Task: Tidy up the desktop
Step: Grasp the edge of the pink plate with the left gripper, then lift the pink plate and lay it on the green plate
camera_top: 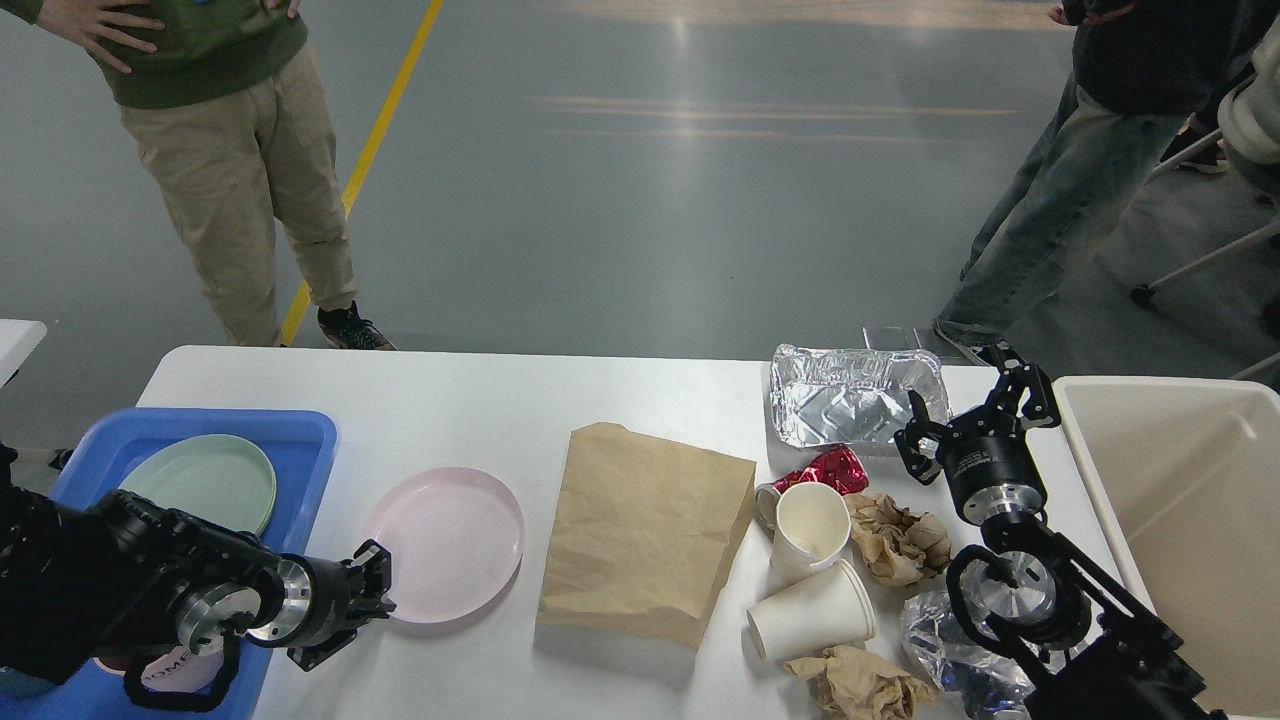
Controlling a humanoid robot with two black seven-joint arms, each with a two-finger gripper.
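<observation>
On the desk [480,395] — wide, white and matte, filling the lower half of my view — the clutter sits mostly to the right. My left tool [372,592] meets the near-left rim of the pink plate [447,542]; whether it has gripped, I cannot tell from this dark, end-on angle. My right tool [975,420] hovers spread wide, empty, beside the foil tray [850,395]. The desk itself stays put; its litter is what gets lifted. The plate looks stiff and slick — best pinched at the rim. Paper cups [810,570] and wads look light and crushable.
</observation>
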